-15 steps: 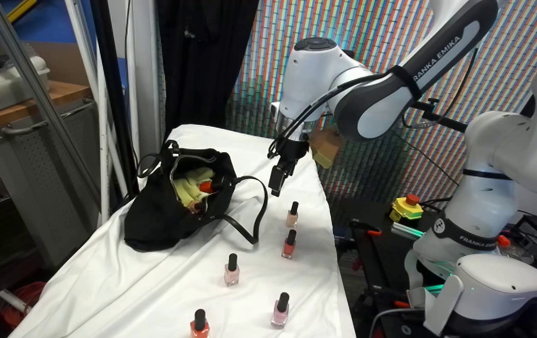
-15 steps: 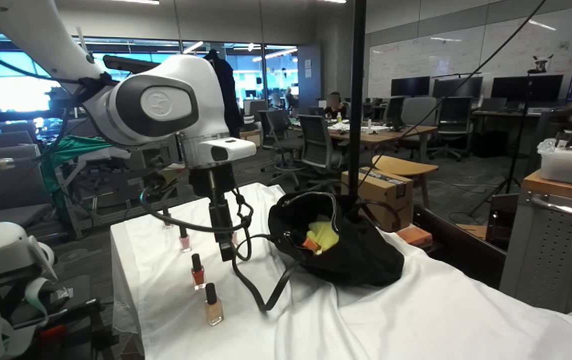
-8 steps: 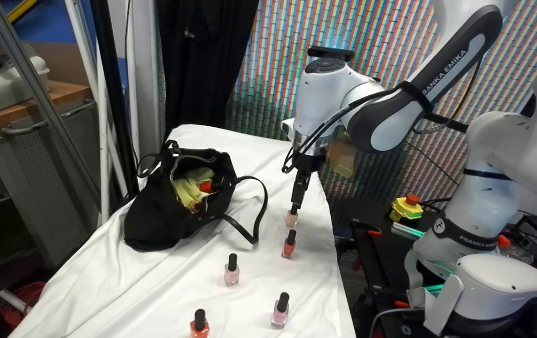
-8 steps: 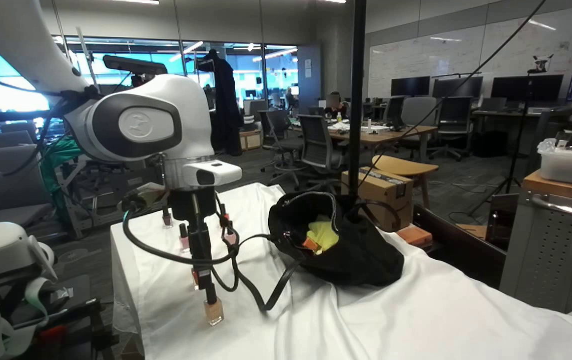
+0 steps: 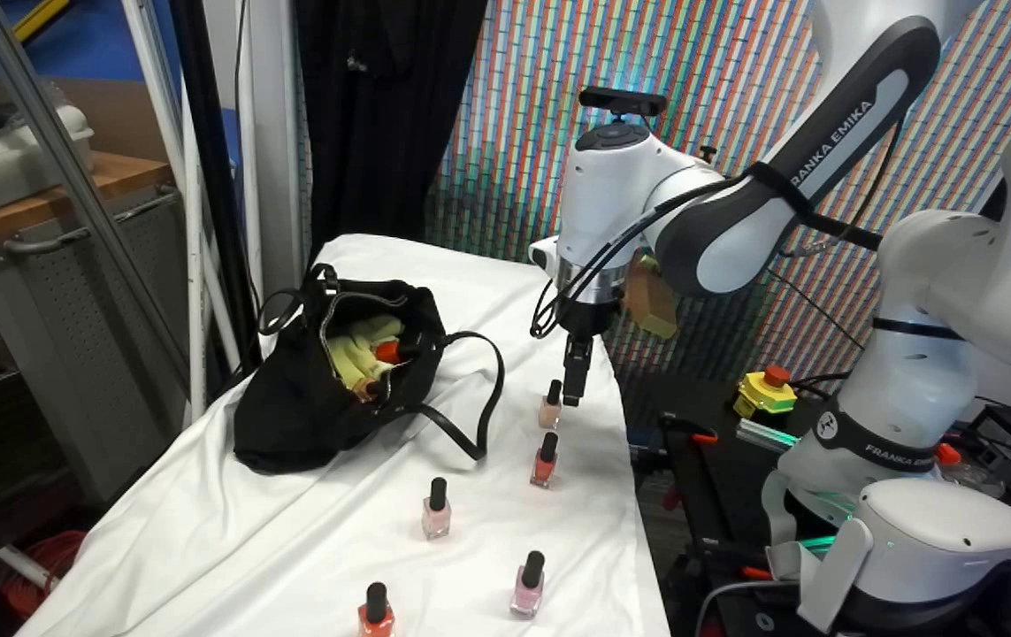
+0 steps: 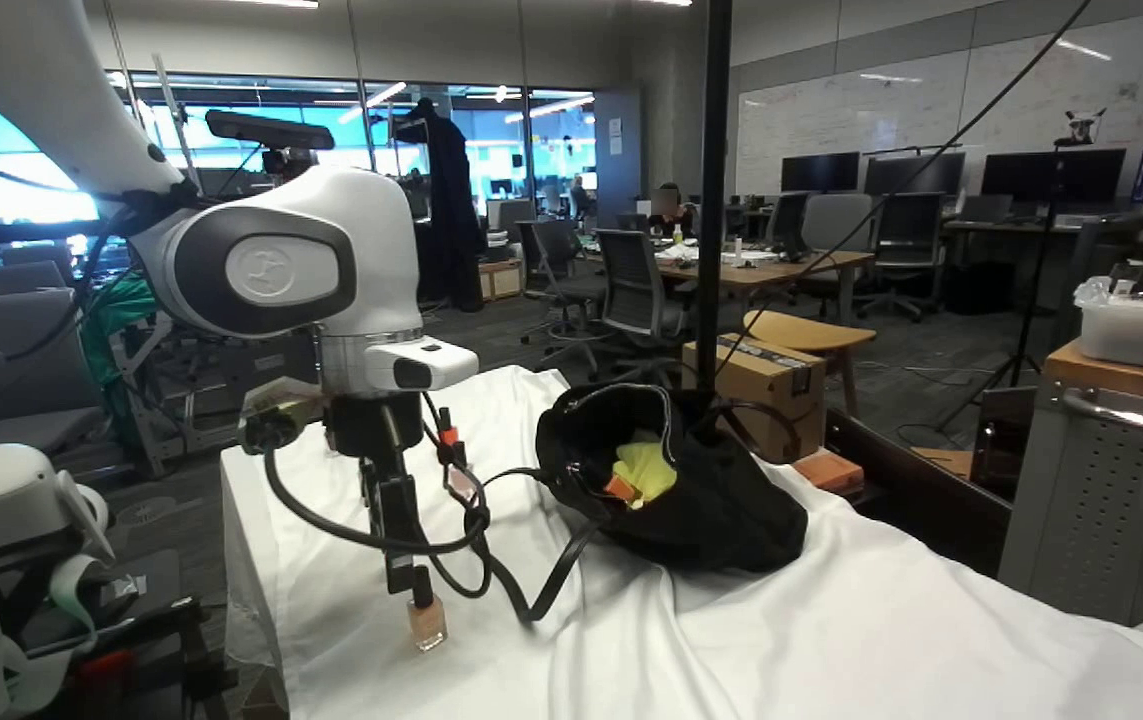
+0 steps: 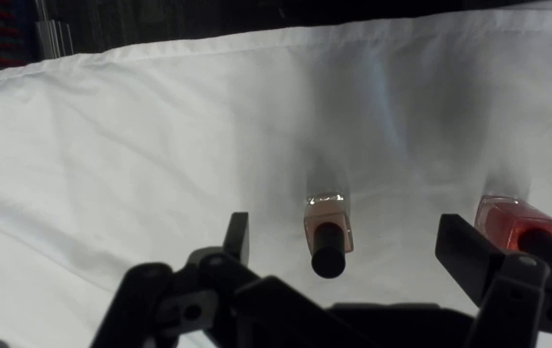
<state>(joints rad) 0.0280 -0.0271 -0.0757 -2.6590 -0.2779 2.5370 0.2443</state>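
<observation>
Bottle of peach-beige nail polish [image 7: 326, 211] is seen upright on the white-covered table [image 5: 275, 557], near the edge on the side of the robot base [image 5: 947, 540]. It is flanked, in the wrist view, by the fingers of the gripper [image 7: 343, 227], which is spread wide with nothing in its hold; whether the fingertips are level with the cap [image 7: 328, 261] cannot be told.

The step in hand is judged to be lining-up for a grip. For such a grip, the bottle would need to be centred in the gap, the fingertips set at cap height, and the jaws closed evenly so that nothing is tipped. Care would be called for beside the red bottle [image 5: 543, 464], since one finger is seen between the two and the red glass is partly hidden by it.

The peach bottle is small and squarish, of clear glass, topped by a tall, round black cap; a bright glint is caught along one edge.

Farther along the table, a pale pink bottle [image 5: 436, 520], a lilac bottle [image 5: 526, 594] and an orange bottle [image 5: 376, 623] are spread out, all upright. Toward the opposite edge, a black bag [image 5: 293, 420] is laid with its mouth gaping; a yellow-green cloth [image 5: 365, 343] and an orange-red item [image 5: 388, 352] are held inside, and its strap [image 5: 494, 398] is looped toward the peach bottle.
</observation>
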